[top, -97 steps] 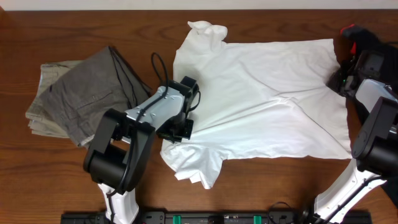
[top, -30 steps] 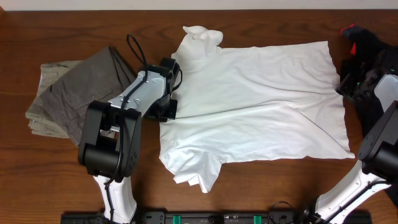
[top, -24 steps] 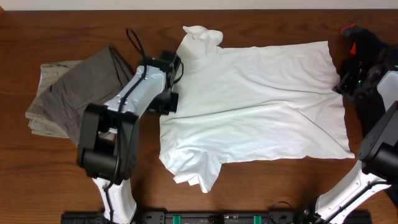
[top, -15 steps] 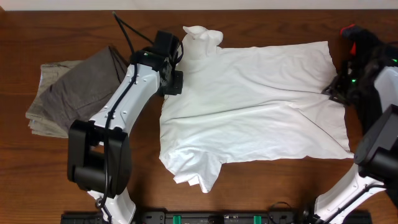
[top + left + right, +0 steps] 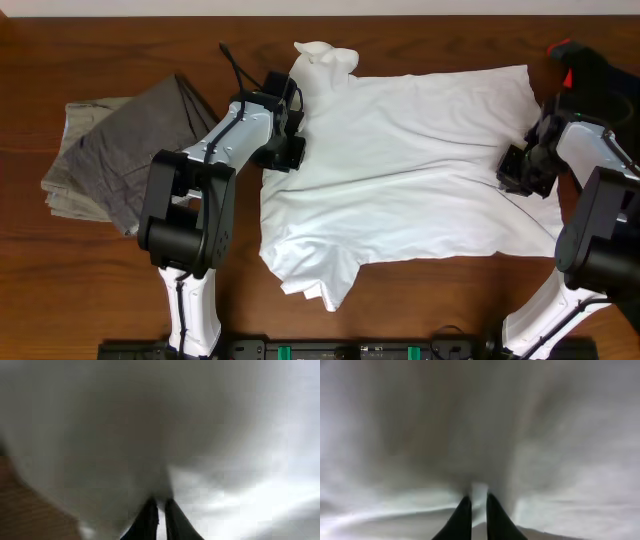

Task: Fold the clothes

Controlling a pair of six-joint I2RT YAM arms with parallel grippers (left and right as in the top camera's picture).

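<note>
Right gripper (image 5: 512,176) moved onto spread, wrinkled white T-shirt (image 5: 400,170).

A dark brown wooden table (image 5: 420,300) with streaky grain fills the overhead view, its wood showing widest from 4 to 8 o'clock; a pale strip (image 5: 320,6) borders it at 12 o'clock; a black rail (image 5: 330,351) with small green fittings (image 5: 285,351) lies along the edge at 6 o'clock; a small red thing (image 5: 562,46) sits at 2 o'clock, too small to identify.
</note>
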